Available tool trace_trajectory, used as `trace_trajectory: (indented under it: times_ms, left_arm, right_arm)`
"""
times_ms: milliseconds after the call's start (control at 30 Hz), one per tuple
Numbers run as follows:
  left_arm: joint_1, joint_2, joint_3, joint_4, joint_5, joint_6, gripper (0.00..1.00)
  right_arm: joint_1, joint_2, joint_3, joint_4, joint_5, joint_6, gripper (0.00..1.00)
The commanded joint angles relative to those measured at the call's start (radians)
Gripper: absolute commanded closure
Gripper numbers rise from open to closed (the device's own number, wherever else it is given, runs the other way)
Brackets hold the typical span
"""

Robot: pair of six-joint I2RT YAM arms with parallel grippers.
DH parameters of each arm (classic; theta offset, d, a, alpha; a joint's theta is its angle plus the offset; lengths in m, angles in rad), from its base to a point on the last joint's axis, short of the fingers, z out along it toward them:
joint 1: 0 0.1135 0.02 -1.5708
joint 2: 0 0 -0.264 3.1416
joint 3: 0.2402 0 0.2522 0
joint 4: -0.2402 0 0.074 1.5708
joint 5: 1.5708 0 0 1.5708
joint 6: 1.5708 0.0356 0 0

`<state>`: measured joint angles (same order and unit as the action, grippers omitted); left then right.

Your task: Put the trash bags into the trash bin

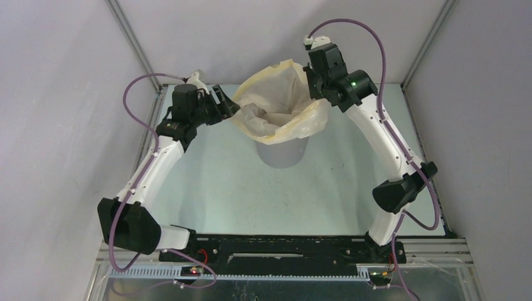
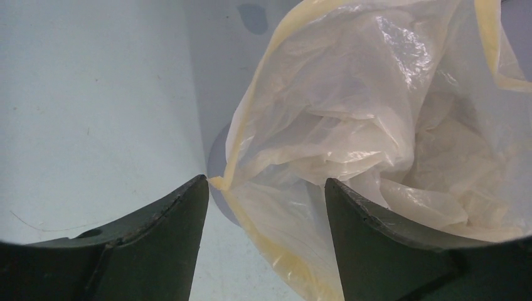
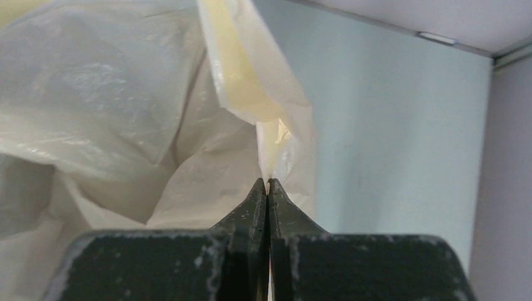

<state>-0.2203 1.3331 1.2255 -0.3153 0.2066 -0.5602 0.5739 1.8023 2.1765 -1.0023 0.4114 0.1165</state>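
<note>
The trash bag [image 1: 279, 103], seemingly light, limp and slippery, billows over the trash bin [image 1: 283, 152], its banded rim, probably the surest hold, pinched right of the bin by the closed right gripper [image 3: 268, 183], while the open left gripper [image 2: 266, 188] straddles the opposite rim.
</note>
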Motion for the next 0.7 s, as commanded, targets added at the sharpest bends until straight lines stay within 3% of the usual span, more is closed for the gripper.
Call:
trace_trajectory:
  times_ms: [0,133,267,567,667]
  left_arm:
    - [0.022,-0.004,-0.029,0.046,-0.005,-0.016,0.24]
    - [0.04,-0.073,-0.123,0.137,-0.029,-0.052,0.17]
    - [0.079,-0.1,-0.187,0.227,0.048,-0.118,0.16]
    - [0.112,-0.023,-0.212,0.381,0.22,-0.196,0.37]
    - [0.112,0.013,-0.206,0.432,0.27,-0.224,0.38]
  right_arm:
    - [-0.006,-0.035,-0.023,0.065,-0.171,0.029,1.0]
    - [-0.006,-0.022,-0.024,0.081,-0.243,0.029,1.0]
    - [-0.004,-0.002,-0.025,0.101,-0.299,0.03,1.0]
    - [-0.019,0.057,-0.097,0.148,-0.341,0.049,1.0]
    - [-0.034,0.072,-0.164,0.191,-0.357,0.064,1.0]
